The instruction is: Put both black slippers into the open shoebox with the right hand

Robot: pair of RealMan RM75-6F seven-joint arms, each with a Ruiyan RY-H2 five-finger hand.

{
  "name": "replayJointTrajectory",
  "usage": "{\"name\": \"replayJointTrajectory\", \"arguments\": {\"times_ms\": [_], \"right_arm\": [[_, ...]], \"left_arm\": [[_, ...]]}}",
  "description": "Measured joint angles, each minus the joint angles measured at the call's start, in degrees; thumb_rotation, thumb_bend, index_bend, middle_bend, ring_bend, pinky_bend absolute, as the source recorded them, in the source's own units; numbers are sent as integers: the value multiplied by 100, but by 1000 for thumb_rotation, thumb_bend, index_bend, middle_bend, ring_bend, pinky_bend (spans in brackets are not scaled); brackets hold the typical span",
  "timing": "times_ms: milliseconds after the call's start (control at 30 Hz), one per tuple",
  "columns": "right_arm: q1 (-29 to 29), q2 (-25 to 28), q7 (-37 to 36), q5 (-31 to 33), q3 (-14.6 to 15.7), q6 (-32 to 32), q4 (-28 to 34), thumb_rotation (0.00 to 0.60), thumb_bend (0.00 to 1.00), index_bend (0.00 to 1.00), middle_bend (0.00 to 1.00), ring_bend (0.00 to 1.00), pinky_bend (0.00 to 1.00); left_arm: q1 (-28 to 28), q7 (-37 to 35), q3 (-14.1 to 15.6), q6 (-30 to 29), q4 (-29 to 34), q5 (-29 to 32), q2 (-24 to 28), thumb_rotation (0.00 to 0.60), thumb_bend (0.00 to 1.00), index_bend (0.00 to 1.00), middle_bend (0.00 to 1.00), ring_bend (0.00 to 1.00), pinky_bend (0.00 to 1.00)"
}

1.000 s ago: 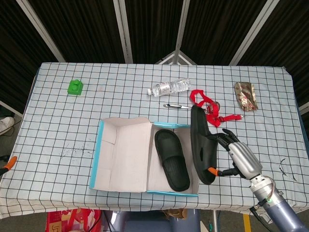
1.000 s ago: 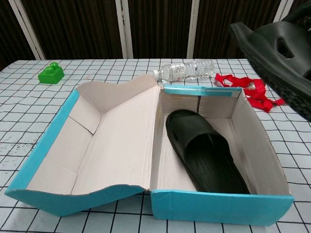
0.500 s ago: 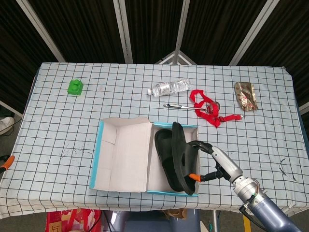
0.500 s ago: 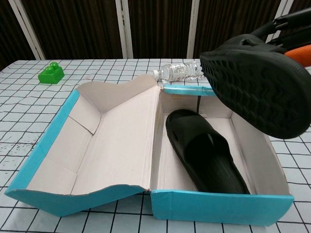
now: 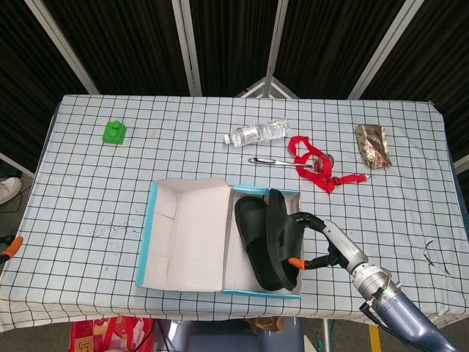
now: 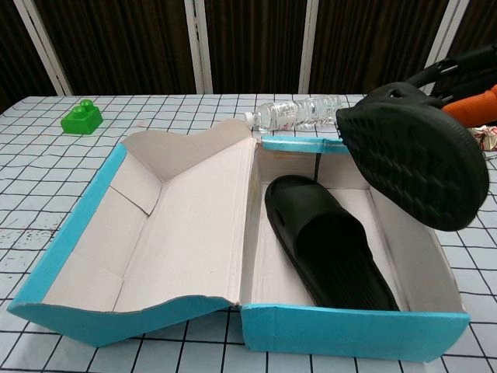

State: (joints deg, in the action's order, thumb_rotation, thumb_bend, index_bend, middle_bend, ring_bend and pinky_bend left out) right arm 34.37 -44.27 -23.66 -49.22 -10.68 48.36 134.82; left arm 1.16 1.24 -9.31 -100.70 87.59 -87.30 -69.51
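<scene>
- Our right hand (image 5: 333,248) grips the second slipper (image 5: 280,238), fingers wrapped around its strap from the 3 o'clock side; the left hand just shows at the left edge of the head view.
- We hold this slipper on edge, sole turned toward 9 o'clock, above the right part of the shoebox (image 5: 150,235). In the chest view the slipper (image 6: 415,163) hangs clear of the rim with its tread facing us.
- The first slipper (image 5: 253,235) already lies flat, strap up, in the box's right compartment, leaving a bare strip of floor toward 3 o'clock.
- To finish well, we judge that we should roll the held slipper flat, line it up parallel with its mate, lower it into that strip, and only let go once the sole rests on cardboard. Catching the near wall or landing on top of the first slipper looks like the main risk.
- Counted on the bench (image 5: 88,198): two black slippers, one shoebox, one green block (image 5: 114,133), one water bottle (image 5: 258,133), one red strap (image 5: 316,165), one pen (image 5: 270,161), one crumpled wrapper (image 5: 372,144).
</scene>
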Motion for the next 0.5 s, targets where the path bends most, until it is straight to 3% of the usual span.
{"name": "replayJointTrajectory", "arguments": {"times_ms": [200, 500], "right_arm": [[223, -600, 636, 774, 137, 394, -166, 600, 416, 622, 409, 201, 20], [419, -1186, 1194, 1161, 209, 705, -322, 600, 419, 622, 409, 211, 37]], "left_arm": [[0, 31, 1, -12, 1, -10, -10, 600, 72, 140, 0, 0, 99], [12, 28, -7, 19, -10, 16, -12, 600, 72, 140, 0, 0, 99]]}}
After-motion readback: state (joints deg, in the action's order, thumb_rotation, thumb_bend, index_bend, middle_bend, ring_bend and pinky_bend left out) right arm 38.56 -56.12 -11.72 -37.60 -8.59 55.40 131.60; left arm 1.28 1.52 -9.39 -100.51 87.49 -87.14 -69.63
